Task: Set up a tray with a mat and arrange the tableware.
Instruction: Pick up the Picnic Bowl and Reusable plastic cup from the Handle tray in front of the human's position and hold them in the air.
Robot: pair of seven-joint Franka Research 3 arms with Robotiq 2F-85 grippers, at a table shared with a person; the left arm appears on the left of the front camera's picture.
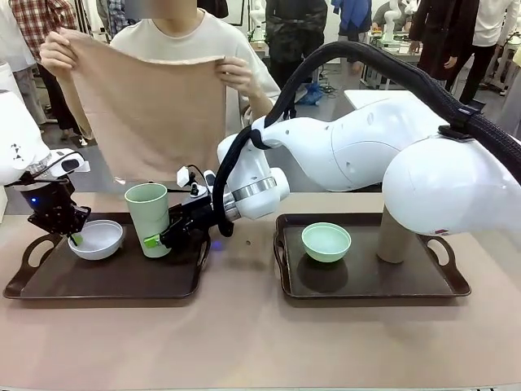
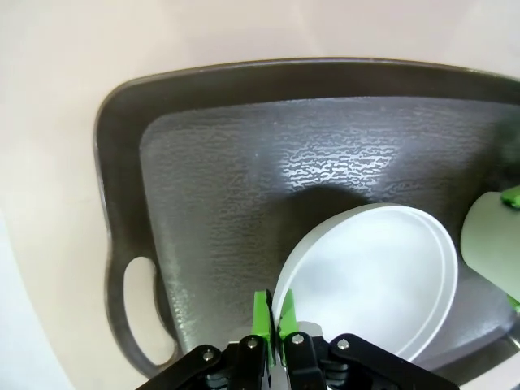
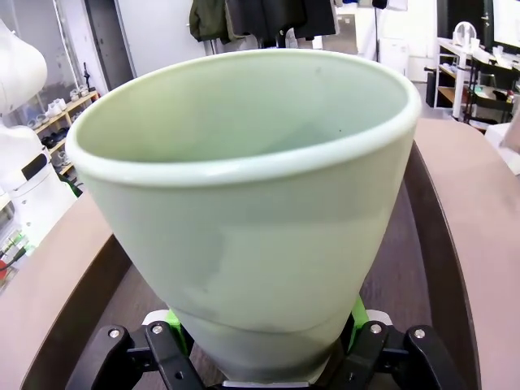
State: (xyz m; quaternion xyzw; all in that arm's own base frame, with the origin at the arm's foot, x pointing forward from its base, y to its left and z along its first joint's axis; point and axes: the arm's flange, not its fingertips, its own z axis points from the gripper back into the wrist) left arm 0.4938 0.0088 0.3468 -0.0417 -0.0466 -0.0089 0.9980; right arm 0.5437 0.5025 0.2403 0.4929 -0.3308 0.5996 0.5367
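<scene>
While a person (image 1: 175, 37) holds the mat (image 1: 146, 114) spread, both grippers clamp tableware on the left tray (image 1: 106, 293), seemingly to clear it. The left gripper (image 2: 273, 313) pinches the white bowl (image 2: 374, 276) by the rim nearest it. The right gripper (image 1: 153, 241) squeezes the base of the green cup (image 1: 148, 213), which rises just ahead of its fingers. The mint bowl (image 1: 326, 241) sits well apart from both grippers, and the tan cup (image 1: 395, 238) is half hidden behind the right arm.

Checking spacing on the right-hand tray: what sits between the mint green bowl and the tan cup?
Nothing; the front view shows bare tray floor between the mint green bowl and the tan cup.
</scene>
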